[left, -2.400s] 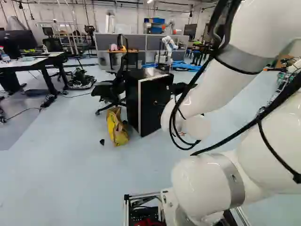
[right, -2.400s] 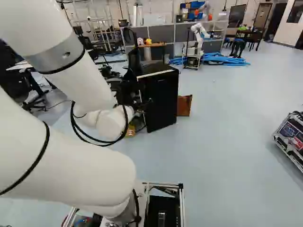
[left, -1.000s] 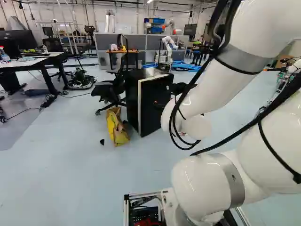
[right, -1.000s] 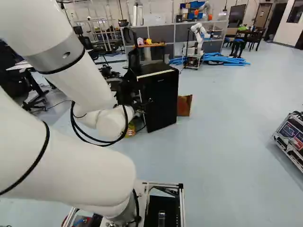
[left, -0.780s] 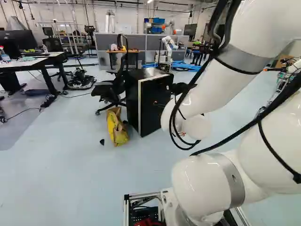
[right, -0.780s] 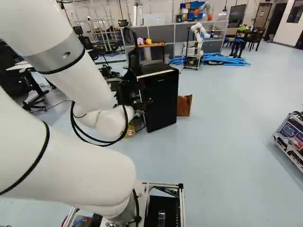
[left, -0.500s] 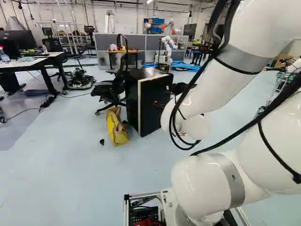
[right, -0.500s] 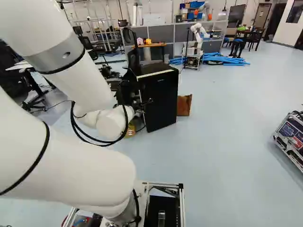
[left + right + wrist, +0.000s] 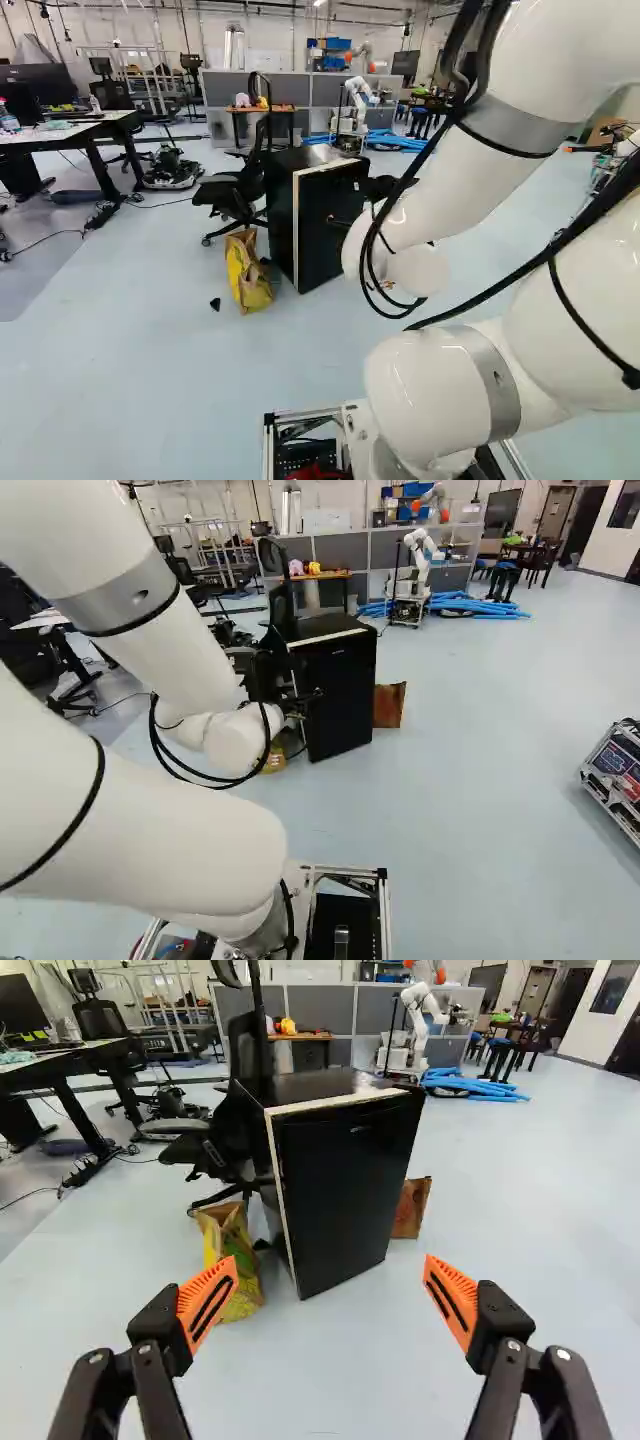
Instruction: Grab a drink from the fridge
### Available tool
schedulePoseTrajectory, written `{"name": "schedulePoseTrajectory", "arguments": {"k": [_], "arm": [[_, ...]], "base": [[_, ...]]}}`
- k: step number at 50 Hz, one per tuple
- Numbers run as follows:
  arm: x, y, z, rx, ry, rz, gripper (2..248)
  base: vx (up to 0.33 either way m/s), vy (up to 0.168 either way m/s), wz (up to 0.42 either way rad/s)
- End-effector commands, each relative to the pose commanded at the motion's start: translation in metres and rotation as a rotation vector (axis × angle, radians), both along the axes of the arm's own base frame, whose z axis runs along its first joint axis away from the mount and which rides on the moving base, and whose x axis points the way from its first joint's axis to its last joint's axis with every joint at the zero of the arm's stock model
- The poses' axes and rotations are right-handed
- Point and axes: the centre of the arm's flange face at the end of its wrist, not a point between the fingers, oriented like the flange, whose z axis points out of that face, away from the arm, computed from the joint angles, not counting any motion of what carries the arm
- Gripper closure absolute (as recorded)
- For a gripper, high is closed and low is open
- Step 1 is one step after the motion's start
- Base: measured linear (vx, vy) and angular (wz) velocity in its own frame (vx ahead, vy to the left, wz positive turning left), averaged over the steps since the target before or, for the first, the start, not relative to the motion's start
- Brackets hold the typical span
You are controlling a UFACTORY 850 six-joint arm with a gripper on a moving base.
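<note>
We see a bright, evenly lit room; light falls from above, leaving a pale sheen on the floor (image 9: 150, 370) and soft highlights on the white arm (image 9: 430, 395); glare catches the top of the fridge (image 9: 345, 1190), while its black front swallows most detail; we find a faint, soft-edged shadow beside the metal-framed cart (image 9: 612, 770); upright lines lean towards the wrist view's edges; far details look slightly soft to us.

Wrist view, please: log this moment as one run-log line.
claw: open, holding nothing | fridge: ahead of claw, door shut, inside hidden | yellow bag: on floor beside fridge | drink: not yet grabbed
</note>
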Motion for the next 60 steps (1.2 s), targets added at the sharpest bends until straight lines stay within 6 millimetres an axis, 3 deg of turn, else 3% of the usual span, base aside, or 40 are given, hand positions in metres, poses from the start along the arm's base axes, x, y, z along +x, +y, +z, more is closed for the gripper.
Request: {"name": "schedulePoseTrajectory", "arguments": {"k": [60], "arm": [[0.0, 0.0, 0.0, 0.0, 0.0, 0.0, 3]], "base": [[0.034, -0.034, 0.003]]}}
